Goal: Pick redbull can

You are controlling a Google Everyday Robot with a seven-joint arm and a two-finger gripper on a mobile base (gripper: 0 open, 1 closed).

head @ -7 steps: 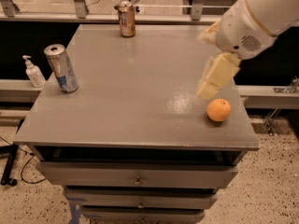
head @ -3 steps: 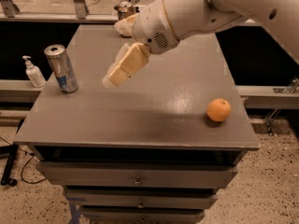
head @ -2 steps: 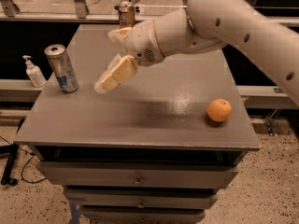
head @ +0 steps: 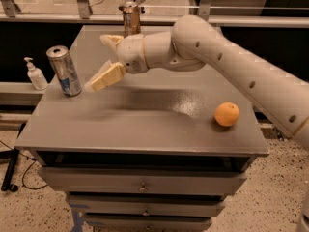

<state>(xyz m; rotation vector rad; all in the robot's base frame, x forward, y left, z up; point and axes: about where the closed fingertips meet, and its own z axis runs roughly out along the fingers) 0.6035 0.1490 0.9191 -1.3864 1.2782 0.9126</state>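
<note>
The redbull can (head: 64,70) is standing upright near the left edge of the grey table (head: 145,124). The gripper (head: 96,62) is hovering just right of the can, not touching it, with its 2 fingers (head: 107,76) spreading wide and gripping nothing. An orange (head: 227,114) is lying well to the can's right. A brown can (head: 130,17) is standing behind the redbull can and to its right. A pump bottle (head: 35,75) is sitting to its left, off the table.

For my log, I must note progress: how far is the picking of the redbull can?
Approach looks nearly done: the gripper hangs open beside the redbull can. Nothing is held; the can stands upright on the table, not yet gripped. Left: close on it and lift.
</note>
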